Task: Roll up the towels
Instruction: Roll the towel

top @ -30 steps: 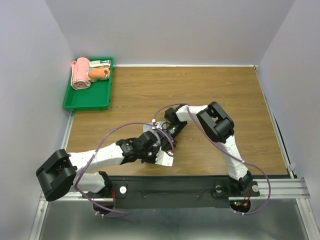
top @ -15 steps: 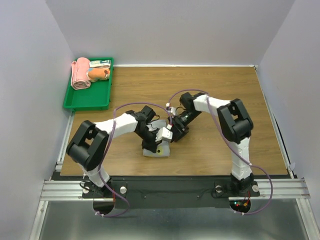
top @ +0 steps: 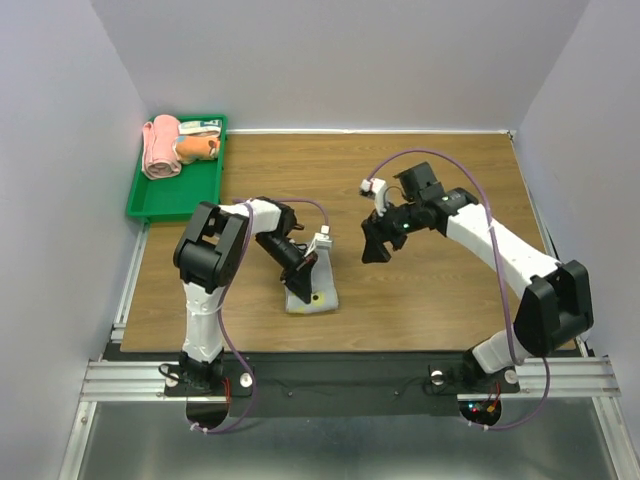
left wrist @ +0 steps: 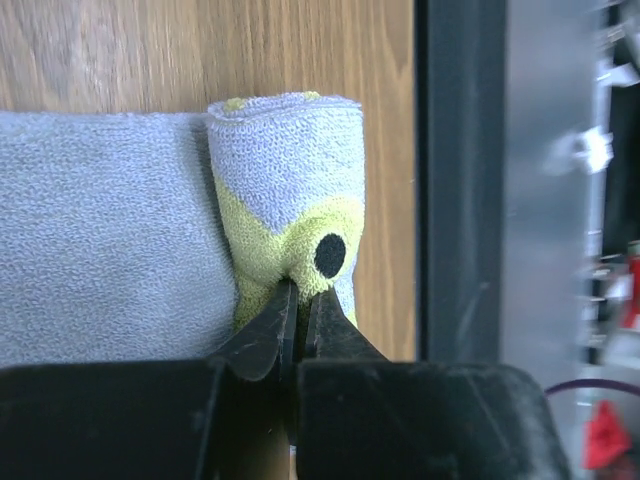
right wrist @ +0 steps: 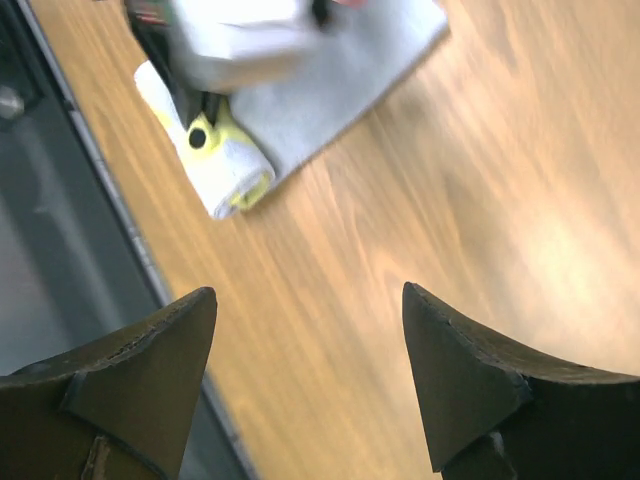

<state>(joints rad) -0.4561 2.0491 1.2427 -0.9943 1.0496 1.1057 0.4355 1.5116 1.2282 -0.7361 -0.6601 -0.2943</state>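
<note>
Ok so starting over on the far left, there's a green tray (top: 150,205) in the back corner with a pink towel roll (top: 158,150) in it and the orange towel (top: 195,148) bunched up right beside that, not rolled as far as I can tell. Moving in toward the middle, the left hand (left wrist: 297,310) is down on the yellow-green towel (left wrist: 285,170), which sits on the counter (top: 430,310) close to the near edge. Its fingers are pinched tight together on the rolled-up part. That's the bit that matters: only the near end is wound into a fat little roll, yellow-green showing with a black dot on it. The rest is a flat grey sheet spreading away from the roll toward the back of the counter. So I'd say the roll has to travel away from the near edge, over that flat grey part, with its long axis staying square to the strip. Further right, the right hand (right wrist: 308,292) hangs above bare wood, fingers spread wide, holding nothing, well apart from the towel. The left hand is obviously the nearer one. Looks like a soft, loopy cloth, probably floppy and keen to unwind if let go.
</note>
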